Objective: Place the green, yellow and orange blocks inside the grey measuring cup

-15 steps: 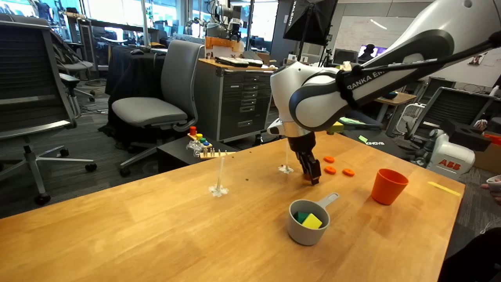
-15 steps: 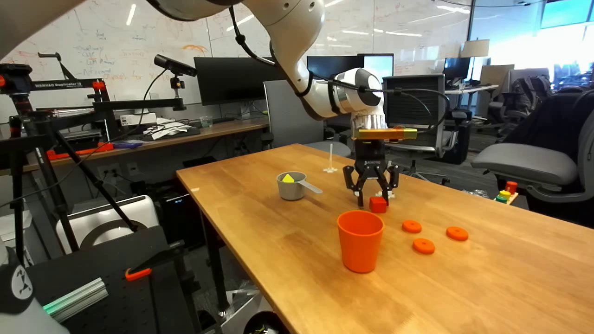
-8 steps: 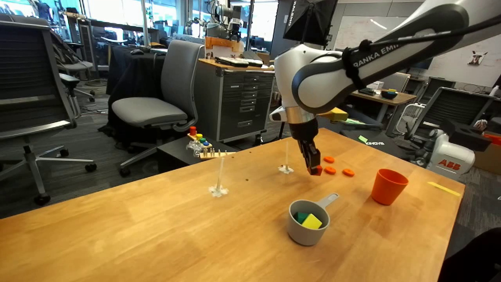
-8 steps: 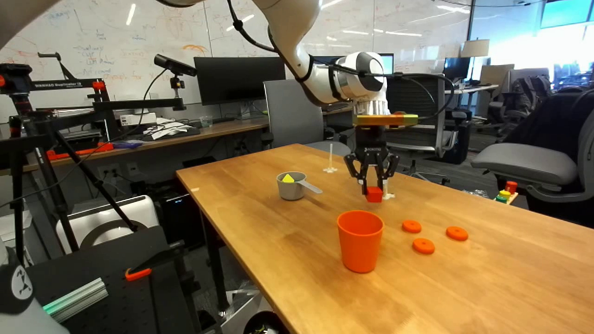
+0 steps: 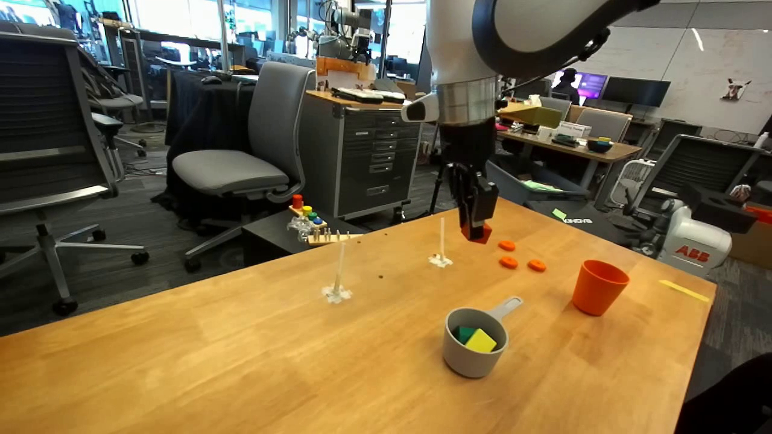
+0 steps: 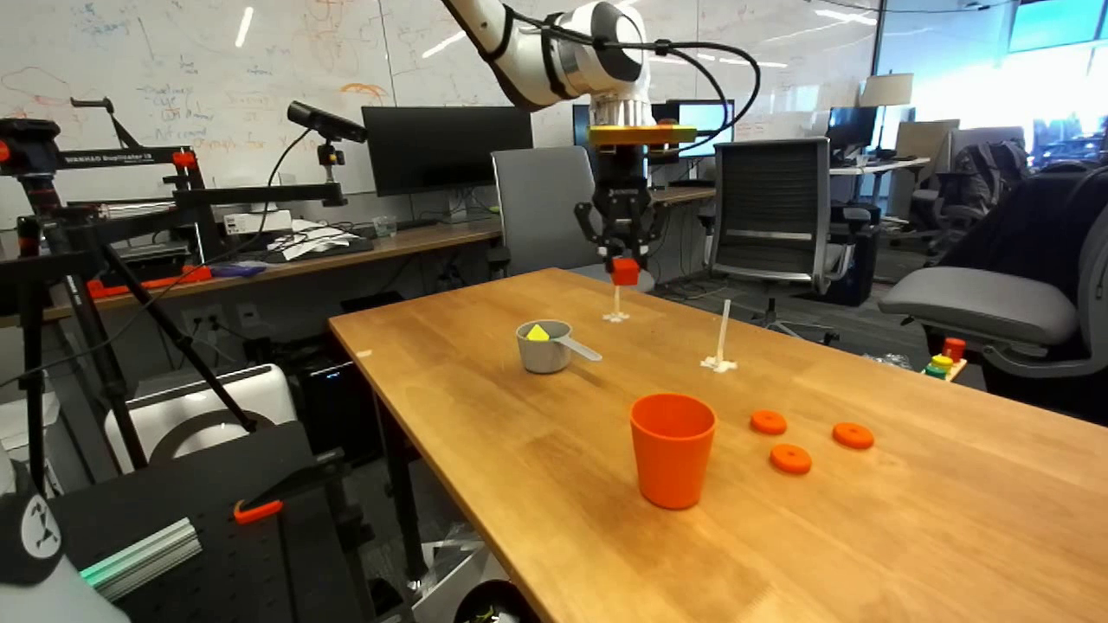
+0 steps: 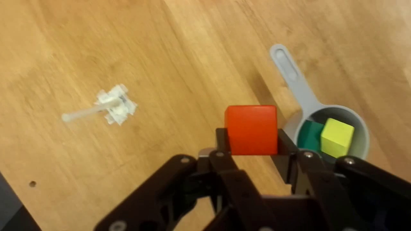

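Note:
My gripper [image 7: 252,141] is shut on the red-orange block [image 7: 252,128], one finger on each side. In both exterior views the gripper [image 5: 476,224] [image 6: 623,253] holds the block [image 5: 480,235] [image 6: 625,272] well above the table. The grey measuring cup [image 5: 473,364] [image 6: 544,356] stands upright on the table. In the wrist view the cup's handle [image 7: 290,69] points up-left and the cup lies right of the held block. Inside the cup are the dark green block [image 5: 463,334] [image 7: 310,135] and the yellow block [image 5: 481,341] [image 6: 537,333] [image 7: 337,137].
Two thin upright sticks [image 5: 339,268] [image 6: 723,333] are stuck to the table with white putty; one shows in the wrist view [image 7: 91,110]. A taller orange-red cup [image 5: 599,288] [image 6: 673,450] and three flat orange discs [image 5: 508,262] [image 6: 790,459] are on the table.
A second ago the gripper was open around the red-orange block on the table. It has shut on it and lifted it, moving up and, in an exterior view, left. The cup has not moved.

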Controlling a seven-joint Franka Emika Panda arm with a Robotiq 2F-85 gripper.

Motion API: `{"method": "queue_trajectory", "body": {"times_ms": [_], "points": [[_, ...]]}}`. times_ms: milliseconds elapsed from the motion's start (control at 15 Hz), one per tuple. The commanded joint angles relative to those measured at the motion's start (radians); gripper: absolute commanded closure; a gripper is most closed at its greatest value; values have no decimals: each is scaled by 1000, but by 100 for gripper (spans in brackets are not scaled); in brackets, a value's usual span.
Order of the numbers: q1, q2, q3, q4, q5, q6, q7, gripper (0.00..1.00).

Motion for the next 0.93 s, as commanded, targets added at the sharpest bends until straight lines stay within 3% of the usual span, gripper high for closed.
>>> {"method": "queue_trajectory", "body": {"times_ms": [0,400,733,800,867], "points": [[2,-88,49,-147,88,35,18,88],[-3,-67,77,-264,192,102,21,88],[-5,-49,71,-298,191,155,19,88],[-3,-53,69,-301,186,157,25,38],[1,-56,64,-300,175,154,34,37]]}}
